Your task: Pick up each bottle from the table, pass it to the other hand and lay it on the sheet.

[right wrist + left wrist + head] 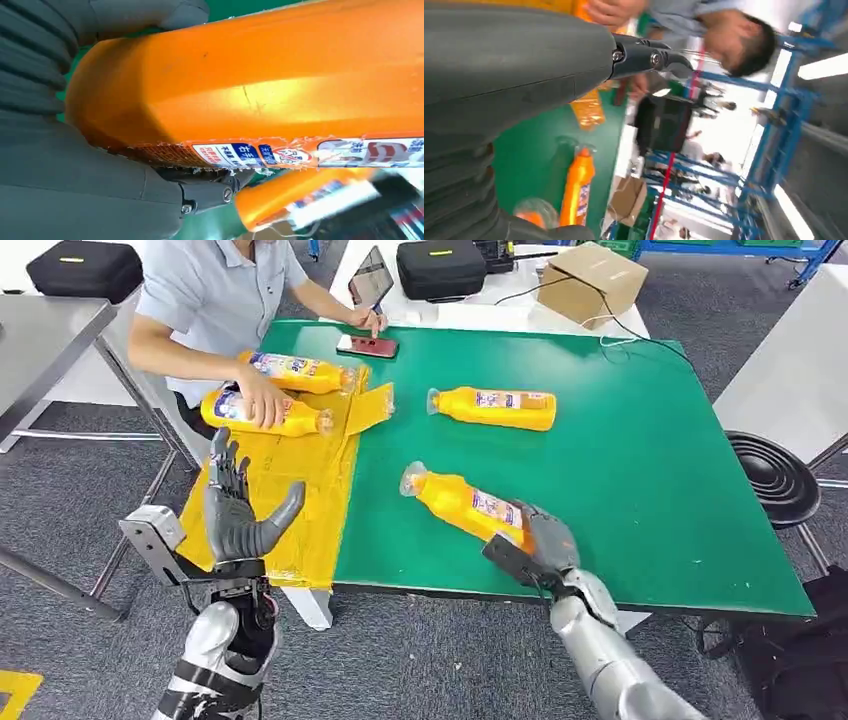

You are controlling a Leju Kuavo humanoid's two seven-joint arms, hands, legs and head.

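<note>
Orange bottle (pixel 468 505), clear-capped, blue-labelled, lies gripped by right hand (pixel 540 540).

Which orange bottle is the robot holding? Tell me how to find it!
Find the green table. Near its front edge lies an orange bottle, tilted, cap pointing toward the yellow sheet. Only this one has the right robot hand wrapped around its base.

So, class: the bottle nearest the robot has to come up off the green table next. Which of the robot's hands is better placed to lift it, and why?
The right hand: its fingers already wrap the base of the near bottle on the green table. The left hand is raised open over the yellow sheet, holding nothing, ready to receive.
</note>
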